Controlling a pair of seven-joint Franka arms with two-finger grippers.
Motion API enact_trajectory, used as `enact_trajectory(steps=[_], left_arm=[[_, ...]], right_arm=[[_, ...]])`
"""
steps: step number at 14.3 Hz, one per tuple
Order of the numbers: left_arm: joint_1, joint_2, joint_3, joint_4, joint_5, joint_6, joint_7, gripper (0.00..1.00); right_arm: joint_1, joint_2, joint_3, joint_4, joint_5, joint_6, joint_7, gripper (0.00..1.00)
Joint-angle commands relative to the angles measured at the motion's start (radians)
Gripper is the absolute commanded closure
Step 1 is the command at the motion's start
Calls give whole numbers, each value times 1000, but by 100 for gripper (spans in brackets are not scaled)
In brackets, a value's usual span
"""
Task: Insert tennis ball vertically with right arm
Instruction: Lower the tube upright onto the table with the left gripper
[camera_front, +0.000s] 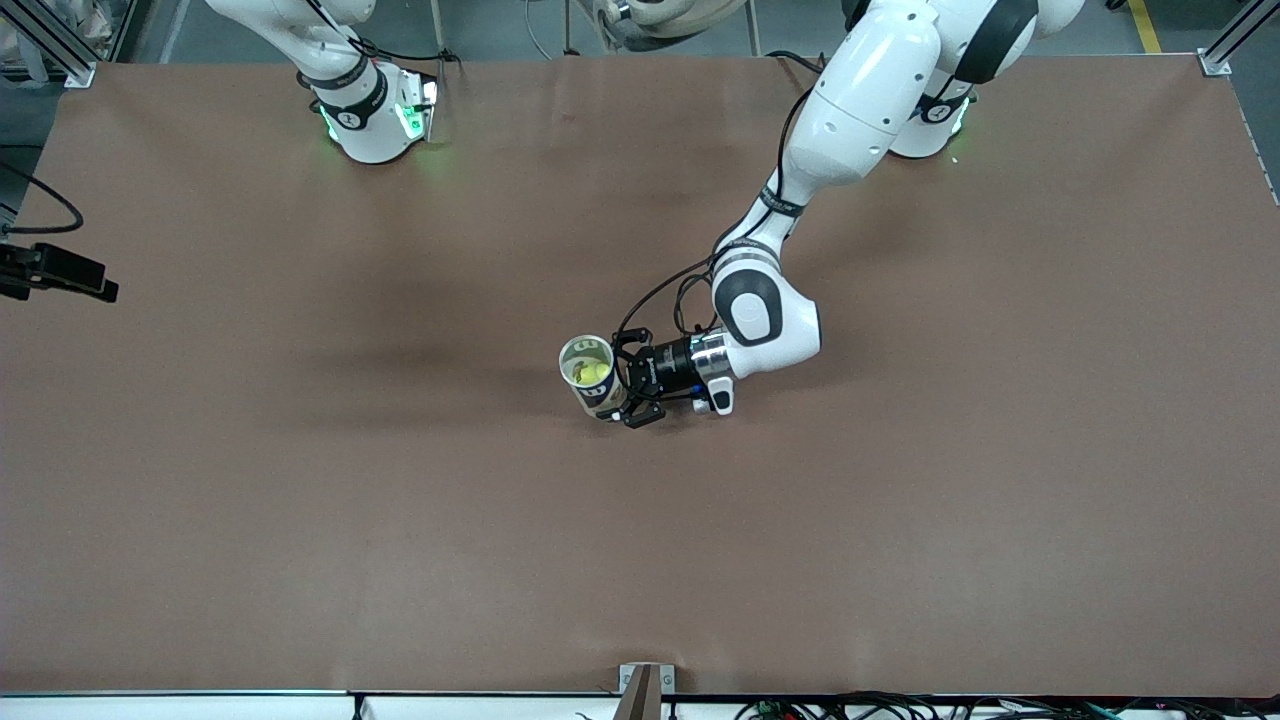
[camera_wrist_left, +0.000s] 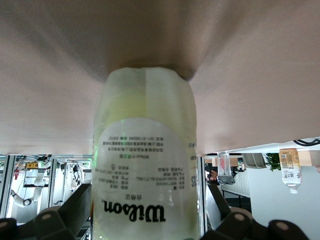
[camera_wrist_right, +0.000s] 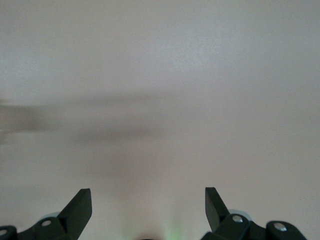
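A clear Wilson tennis ball can (camera_front: 603, 398) stands upright near the middle of the table, its mouth open upward. A yellow tennis ball (camera_front: 592, 373) lies inside it. My left gripper (camera_front: 622, 380) reaches in sideways and is open around the can. In the left wrist view the can (camera_wrist_left: 145, 165) fills the space between the gripper's (camera_wrist_left: 147, 212) fingers. The right arm's base (camera_front: 370, 110) shows in the front view, and its hand is at the left edge of that view. In the right wrist view my right gripper (camera_wrist_right: 148, 197) is open and empty over bare table.
The brown table (camera_front: 900, 500) stretches wide all round the can. My right gripper (camera_front: 55, 272) juts in at the table edge toward the right arm's end. A small bracket (camera_front: 645, 688) sits at the table edge nearest the front camera.
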Motion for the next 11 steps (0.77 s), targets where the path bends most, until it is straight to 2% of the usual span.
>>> enact_trajectory(steps=[1, 9, 11], left_arm=[[8, -10, -3, -8, -2, -10, -5, 0], [40, -85, -3, -122, 61, -40, 2, 0], [46, -104, -3, -140, 72, -41, 4, 0]], right_arm=[[5, -46, 5, -53, -21, 8, 18, 0], [6, -135, 3, -81, -15, -23, 18, 0], [41, -137, -7, -93, -17, -14, 16, 0]])
